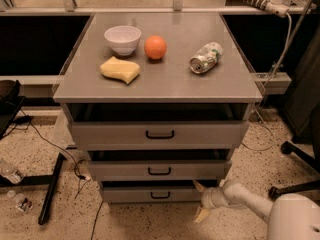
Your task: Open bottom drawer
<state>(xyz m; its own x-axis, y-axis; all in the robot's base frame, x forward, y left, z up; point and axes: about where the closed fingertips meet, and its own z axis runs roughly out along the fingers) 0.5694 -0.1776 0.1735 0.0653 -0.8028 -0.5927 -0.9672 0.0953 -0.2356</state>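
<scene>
Up on the cabinet top (175, 81), starting at the left: a yellow sponge (120, 69), a white bowl (123, 38) just behind it, an orange (155, 47) beside the bowl, and a crushed can (205, 58) lying on its side toward the right. Down below, the bottom drawer (130, 194) is the lowest of three grey fronts, with its small black handle (160, 195) centred and a dark strip above the front. At its right end sits the gripper (199, 200), fingers (198, 186) spread apart, one at the drawer's upper right corner, the other angled down. Contact cannot be told. The white arm (250, 204) runs off lower right.
</scene>
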